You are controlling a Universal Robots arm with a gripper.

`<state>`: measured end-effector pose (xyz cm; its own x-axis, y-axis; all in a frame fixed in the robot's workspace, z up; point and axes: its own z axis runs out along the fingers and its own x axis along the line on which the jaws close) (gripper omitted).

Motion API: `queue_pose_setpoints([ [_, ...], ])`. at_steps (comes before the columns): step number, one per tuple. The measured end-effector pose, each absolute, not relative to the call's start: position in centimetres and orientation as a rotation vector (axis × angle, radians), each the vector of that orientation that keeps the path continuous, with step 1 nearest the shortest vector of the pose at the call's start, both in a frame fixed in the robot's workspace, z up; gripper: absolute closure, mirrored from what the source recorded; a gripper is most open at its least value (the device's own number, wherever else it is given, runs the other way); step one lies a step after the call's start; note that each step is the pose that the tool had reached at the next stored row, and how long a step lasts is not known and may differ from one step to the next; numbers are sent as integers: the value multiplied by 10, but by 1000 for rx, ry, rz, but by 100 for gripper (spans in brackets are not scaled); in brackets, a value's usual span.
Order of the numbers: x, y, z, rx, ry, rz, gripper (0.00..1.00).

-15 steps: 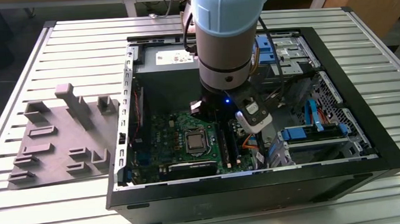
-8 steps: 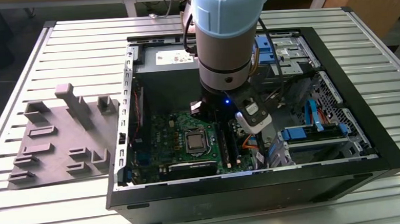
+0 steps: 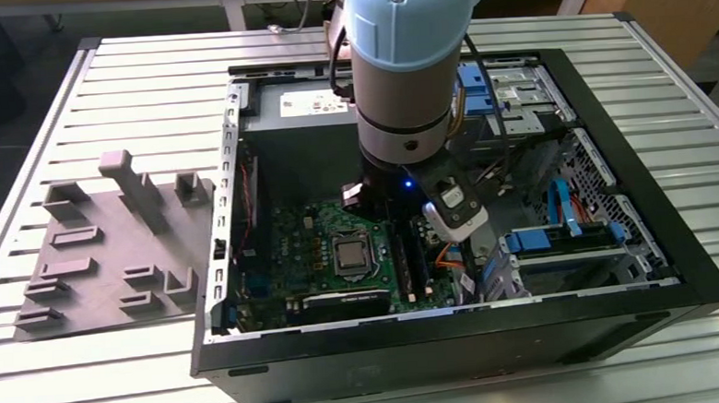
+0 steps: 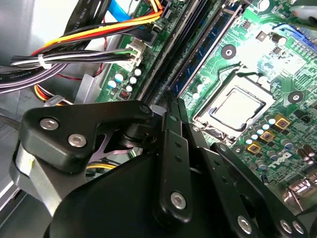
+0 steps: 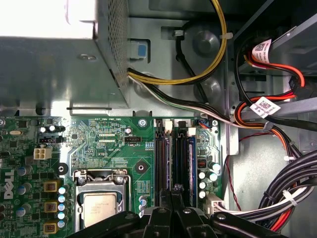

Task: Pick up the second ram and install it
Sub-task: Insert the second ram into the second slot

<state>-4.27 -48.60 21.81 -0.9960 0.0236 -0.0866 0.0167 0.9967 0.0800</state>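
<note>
a ribbed pale metal surface [image 3: 144, 93] carries an open black computer case [image 3: 659, 278] and a grey plastic block with upright posts [image 3: 103, 243] (wooden furniture stands behind). the black end effector [image 4: 173, 106], fingers clenched together, hangs over the green board's memory slots, where a dark flat ram stick [image 5: 190, 163] sits seated.

A ribbed metal table [image 3: 143, 74] carries an open computer case [image 3: 658, 269] and a grey fixture block [image 3: 104, 252] (upright posts).

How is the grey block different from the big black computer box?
The grey block is light grey, low, with posts sticking up; the computer box is black, far bigger and open on top. The block carries nothing; the box holds a green board. Both sit on the slatted table.
</note>
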Motion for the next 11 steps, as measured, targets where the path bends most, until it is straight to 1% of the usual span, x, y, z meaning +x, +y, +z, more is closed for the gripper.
queue_pose_setpoints([
  [8, -43, -486, 218, 31, 3051, 122, 87],
  [9, -43, -486, 218, 31, 3051, 122, 81],
  [11, -43, -486, 218, 31, 3051, 121, 81],
])
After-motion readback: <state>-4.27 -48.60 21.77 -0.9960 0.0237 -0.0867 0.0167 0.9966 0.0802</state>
